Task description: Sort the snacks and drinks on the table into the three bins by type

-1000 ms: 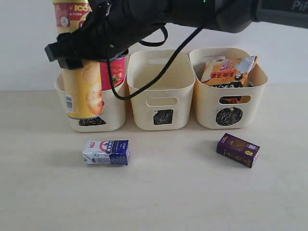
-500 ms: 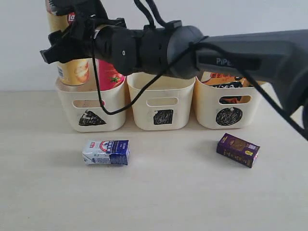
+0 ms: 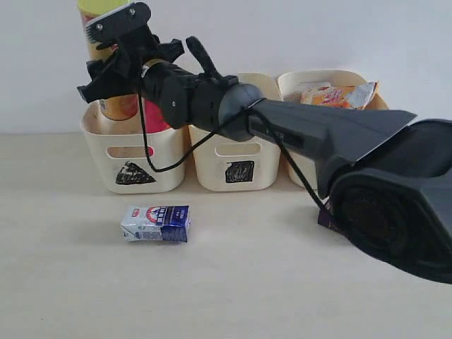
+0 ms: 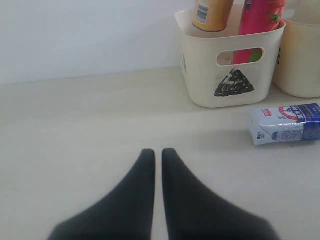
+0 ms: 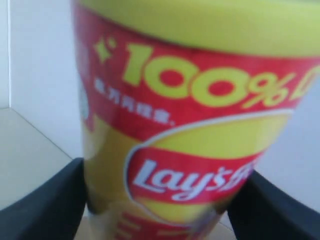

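**Placement of the yellow tube.** The right pincer grips the yellow tube high on its body, one dark finger against each side. A second ago the tube hung low in front of the triangle bin. Half a second ago it was lifted clear above the rim. Now it stands upright over the far side of that bin, with its lower end below the rim, just beside the pink tube. Whether its base already rests on the bin floor cannot be told.

The right arm, reaching across from the right, now stretches further over the square bin and the circle bin. It masks the purple carton, which lay in plain sight on the table a second ago. An orange bag shows in the circle bin.

The white carton has not moved; it lies on its side in front of the triangle bin, apart from it. The left pincer is closed and empty, low over bare table to the left of the bins.

**Meaning for the task.** Both tubes now share the triangle bin, so the tube class appears nearly settled, pending release. The drinks are not yet sorted, and the square bin is presumably theirs.
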